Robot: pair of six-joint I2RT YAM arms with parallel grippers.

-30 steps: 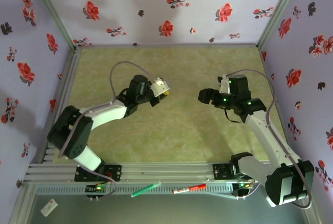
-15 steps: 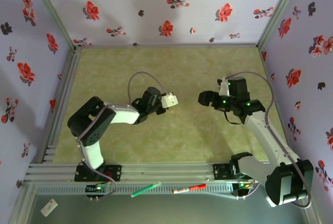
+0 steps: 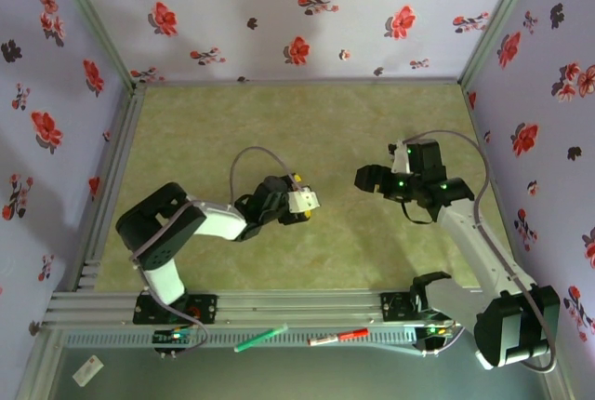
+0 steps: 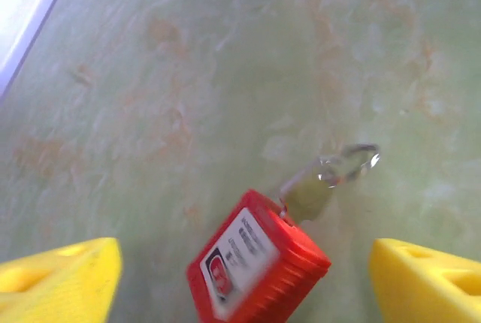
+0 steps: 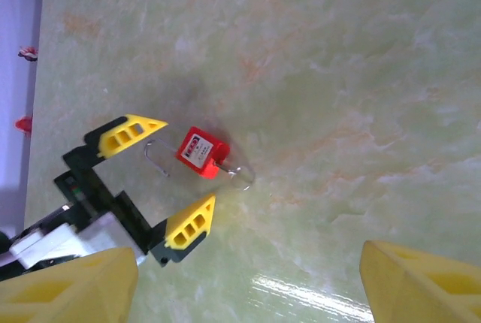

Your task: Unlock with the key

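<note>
A red padlock (image 5: 201, 152) with a white label lies flat on the green table. Its steel shackle (image 5: 156, 156) points toward the left wrist. A key with a clear head (image 5: 239, 175) sticks out of the padlock's other end. My left gripper (image 5: 188, 161) is low over the table and open, its yellow fingers (image 5: 192, 221) standing apart on either side of the padlock without touching it. In the left wrist view the padlock (image 4: 255, 267) and the key (image 4: 334, 173) lie between the fingers of the left gripper (image 4: 244, 285). My right gripper (image 3: 364, 177) hovers open to the right, holding nothing.
Flowered walls enclose the table (image 3: 307, 112) on three sides. Beyond the aluminium rail at the near edge lie a green pen (image 3: 260, 338) and a red-and-white marker (image 3: 338, 336).
The left arm swung toward the near side and lowered, and its gripper went from shut to open, leaving the padlock on the table. The right arm has not moved.
</note>
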